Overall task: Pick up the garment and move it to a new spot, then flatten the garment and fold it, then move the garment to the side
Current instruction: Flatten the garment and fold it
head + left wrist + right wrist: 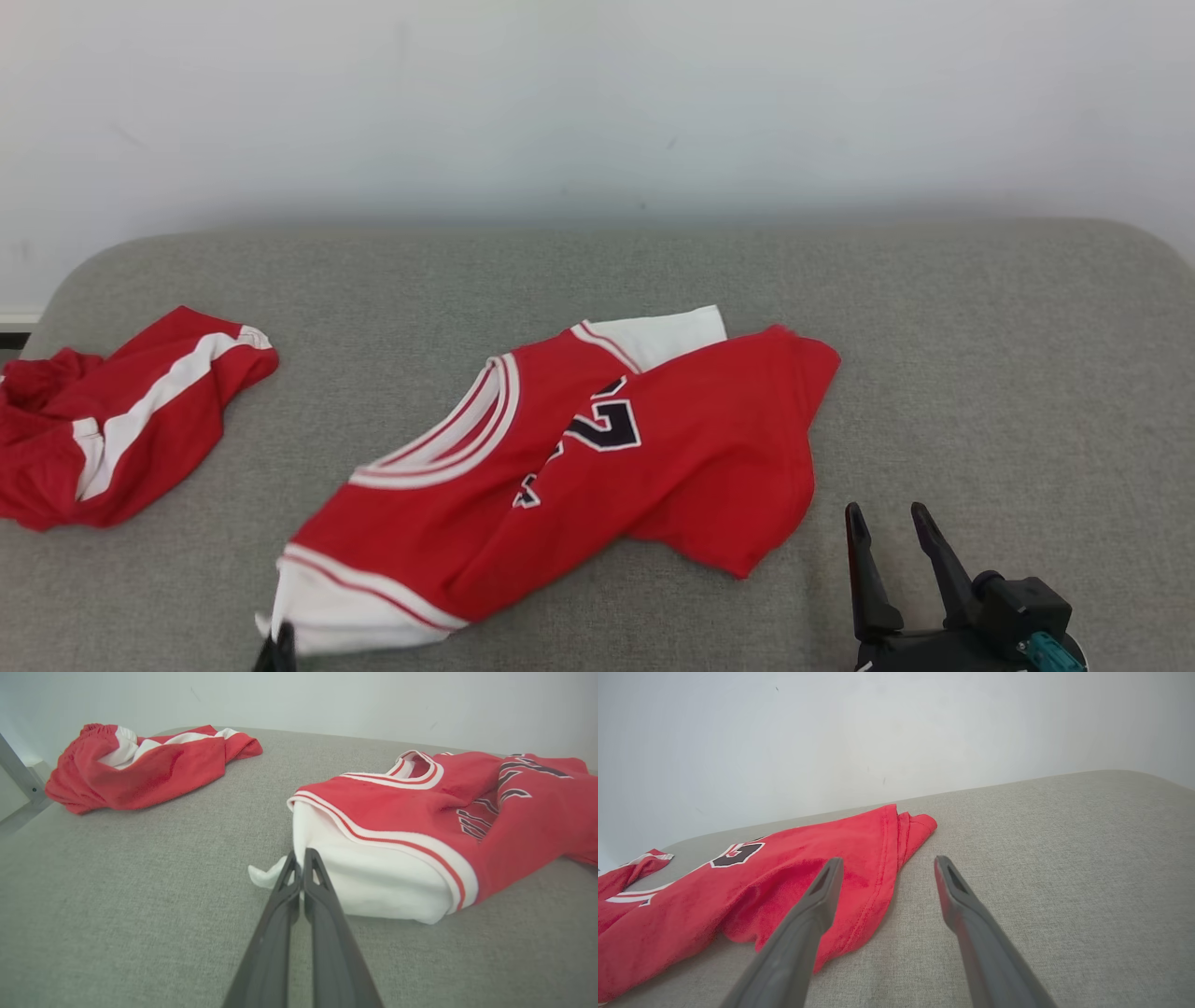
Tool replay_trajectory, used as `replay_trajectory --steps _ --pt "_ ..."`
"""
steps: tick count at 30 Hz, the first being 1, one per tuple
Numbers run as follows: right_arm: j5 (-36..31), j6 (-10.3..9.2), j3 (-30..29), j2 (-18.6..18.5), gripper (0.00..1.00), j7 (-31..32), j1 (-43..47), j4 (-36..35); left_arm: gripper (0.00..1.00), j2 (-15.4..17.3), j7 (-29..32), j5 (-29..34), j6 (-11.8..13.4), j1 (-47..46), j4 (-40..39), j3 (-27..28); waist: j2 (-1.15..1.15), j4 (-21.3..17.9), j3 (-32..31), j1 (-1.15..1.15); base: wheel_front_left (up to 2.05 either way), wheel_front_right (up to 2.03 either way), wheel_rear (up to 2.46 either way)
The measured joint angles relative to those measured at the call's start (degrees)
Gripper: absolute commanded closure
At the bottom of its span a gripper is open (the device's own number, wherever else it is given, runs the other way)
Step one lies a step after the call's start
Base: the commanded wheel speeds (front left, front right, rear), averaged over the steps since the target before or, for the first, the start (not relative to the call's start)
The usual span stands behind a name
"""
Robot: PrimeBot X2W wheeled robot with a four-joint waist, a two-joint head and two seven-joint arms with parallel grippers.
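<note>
Currently listed: red jersey (560, 467), rumpled and partly doubled over, mid grey cushion (980, 373). Left gripper (300, 856): fingers closed, apparently pinching the edge of the white sleeve (373, 882) at the near-left corner. Right gripper (888, 861): fingers spread, empty, just beside the red hem (878, 868). Red shorts (121, 420): well apart, far left. Likely step: flattening. Best handling: pinch the hem corner with the right, lift low, draw both corners apart evenly, keep clear of the shorts.
</note>
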Motion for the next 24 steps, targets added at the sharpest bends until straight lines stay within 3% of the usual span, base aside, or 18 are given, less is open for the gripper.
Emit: replay_trajectory --steps 8,10,11,17,24 --pt "-0.1 0.00 0.1 0.0 0.00 0.0 0.0 0.3 1.00 -2.3 0.0 -2.5 1.1 5.8 0.9 0.6 0.00 0.7 -0.7 0.00 0.00 0.00 0.00" --pt "-0.2 0.00 0.0 0.0 0.00 0.0 0.0 0.4 0.13 -2.6 -0.2 -2.5 1.1 5.6 1.2 0.9 0.00 0.6 -0.5 0.00 0.00 0.00 0.00" --pt "-0.2 0.00 0.0 0.0 0.00 0.0 0.0 0.4 0.00 -2.6 -0.3 -2.4 1.1 5.3 1.2 1.0 0.00 0.5 -0.5 0.00 0.00 0.00 0.00" --pt "-0.3 0.00 -0.1 0.0 0.00 0.0 -0.1 0.5 0.00 -2.9 -0.5 0.5 1.4 2.9 -3.3 4.7 0.00 0.0 -0.5 0.01 0.00 0.00 0.00" --pt "-0.3 0.00 -0.1 0.0 0.00 0.0 -0.1 0.4 0.00 -4.7 -0.5 4.1 0.1 3.4 -6.6 8.6 0.00 -1.5 -0.7 0.01 0.00 0.00 0.00"
